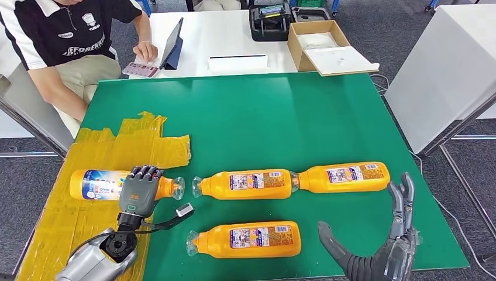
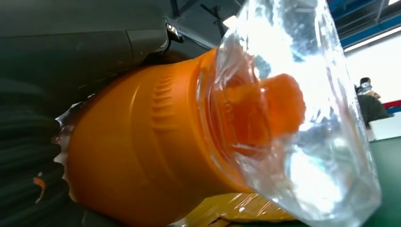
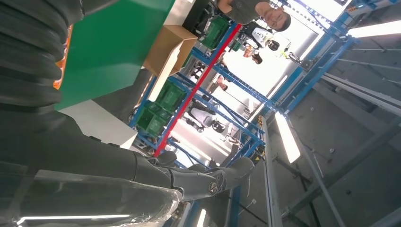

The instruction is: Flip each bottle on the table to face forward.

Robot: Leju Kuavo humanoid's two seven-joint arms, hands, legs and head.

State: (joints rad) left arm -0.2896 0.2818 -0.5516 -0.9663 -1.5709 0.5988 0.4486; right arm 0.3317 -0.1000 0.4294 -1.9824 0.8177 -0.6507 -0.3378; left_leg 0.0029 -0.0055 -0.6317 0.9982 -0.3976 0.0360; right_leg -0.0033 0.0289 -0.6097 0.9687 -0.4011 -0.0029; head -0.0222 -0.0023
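Four orange bottles with clear caps are on their sides, three of them on the green table (image 1: 281, 117). The leftmost bottle (image 1: 96, 184) is held above a patch of yellow tape (image 1: 146, 143), and my left hand (image 1: 139, 190) grips it from above, fingers curled over its far side. Up close, that bottle (image 2: 142, 156) and its clear cap (image 2: 302, 123) sit against my left hand (image 2: 28, 156). Two bottles lie end to end in the middle (image 1: 245, 183) and to the right (image 1: 342, 177). A fourth bottle (image 1: 245, 239) lies near the front edge. My right hand (image 1: 392, 234) hovers open at the front right, fingers (image 3: 208, 177) spread, holding nothing.
A person (image 1: 64, 41) sits at the back left by a white table (image 1: 216, 35) with a tablet (image 1: 172, 44), a black case (image 1: 270, 22) and a cardboard box (image 1: 327, 47). Another white table (image 1: 450, 70) stands to the right. A small grey clip (image 1: 185, 211) on a cable lies beside my left wrist.
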